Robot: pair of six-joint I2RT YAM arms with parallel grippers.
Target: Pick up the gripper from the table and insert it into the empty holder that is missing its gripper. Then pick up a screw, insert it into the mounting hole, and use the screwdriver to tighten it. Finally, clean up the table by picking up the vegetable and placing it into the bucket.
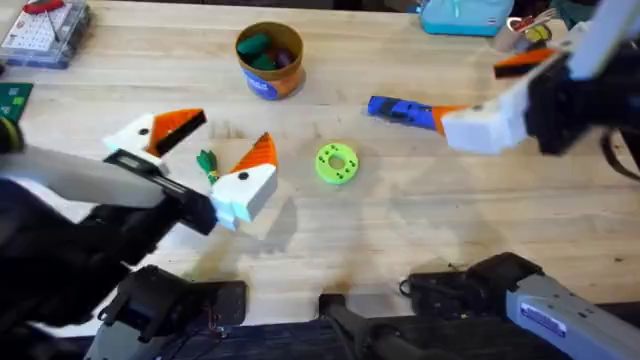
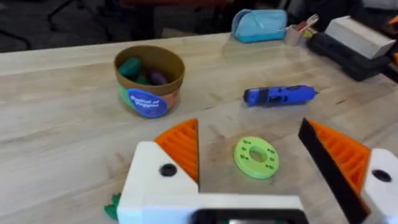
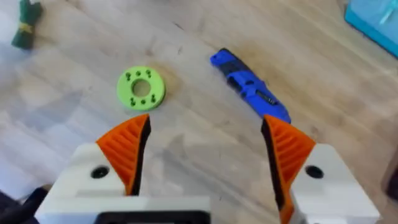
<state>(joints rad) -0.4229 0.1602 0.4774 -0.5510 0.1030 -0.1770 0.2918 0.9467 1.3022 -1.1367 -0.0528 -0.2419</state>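
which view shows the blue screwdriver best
The left wrist view: the screwdriver lies whole and unobstructed on the table. The right wrist view shows it running behind that arm's own orange pad. Overhead, the right gripper covers one end.

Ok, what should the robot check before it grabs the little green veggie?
1. Left jaws open wide: ok.
2. Veggie lying free on the table, nothing on top of it: ok.
3. Veggie lined up between the left jaws: cannot tell; it looks close to them from above, but their height over it is unclear.
4. Bucket upright with its top open: ok.
5. Right jaws out of the way, over by the screwdriver: ok.
6. Green disc clear of the path to the bucket: ok.
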